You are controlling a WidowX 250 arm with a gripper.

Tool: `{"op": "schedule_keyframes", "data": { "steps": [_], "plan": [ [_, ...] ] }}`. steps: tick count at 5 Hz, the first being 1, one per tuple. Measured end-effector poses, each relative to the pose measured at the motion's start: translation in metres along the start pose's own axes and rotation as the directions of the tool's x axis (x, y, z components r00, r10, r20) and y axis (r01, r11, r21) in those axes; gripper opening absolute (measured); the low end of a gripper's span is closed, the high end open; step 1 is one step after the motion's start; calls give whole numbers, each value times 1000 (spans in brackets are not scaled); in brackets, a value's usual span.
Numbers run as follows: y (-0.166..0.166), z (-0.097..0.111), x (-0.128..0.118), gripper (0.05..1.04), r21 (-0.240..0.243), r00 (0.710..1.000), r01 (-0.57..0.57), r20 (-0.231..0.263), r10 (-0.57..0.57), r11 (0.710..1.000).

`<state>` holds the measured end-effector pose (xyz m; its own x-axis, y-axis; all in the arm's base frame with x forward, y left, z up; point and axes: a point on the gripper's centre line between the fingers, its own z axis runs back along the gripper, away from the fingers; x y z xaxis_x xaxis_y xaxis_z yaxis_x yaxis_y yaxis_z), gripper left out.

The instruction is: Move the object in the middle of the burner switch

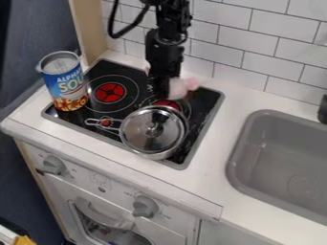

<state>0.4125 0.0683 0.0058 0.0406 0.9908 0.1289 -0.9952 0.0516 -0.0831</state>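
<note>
A toy kitchen with stovetop (204, 115), sink (281, 165), 2 knobs (146, 206).

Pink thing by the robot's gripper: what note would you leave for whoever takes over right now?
Gripper: low over the back of the stove, right up by the pink thing; I cannot tell if it is held.
Job's things: the burner switch lies nearer the front, between the soup can and the round metal lid.
Done: the gripper is at the pink thing, probably the one to move.
Left: set it mid-switch.
</note>
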Motion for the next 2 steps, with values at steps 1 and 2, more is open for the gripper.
{"op": "schedule_keyframes", "data": {
  "steps": [1, 2],
  "plan": [
    [5, 23, 16, 414, -55, 996, -89, -2, 89, 994],
    [16, 37, 31, 414, -103, 992, -130, -9, 130, 986]
  ]
}}
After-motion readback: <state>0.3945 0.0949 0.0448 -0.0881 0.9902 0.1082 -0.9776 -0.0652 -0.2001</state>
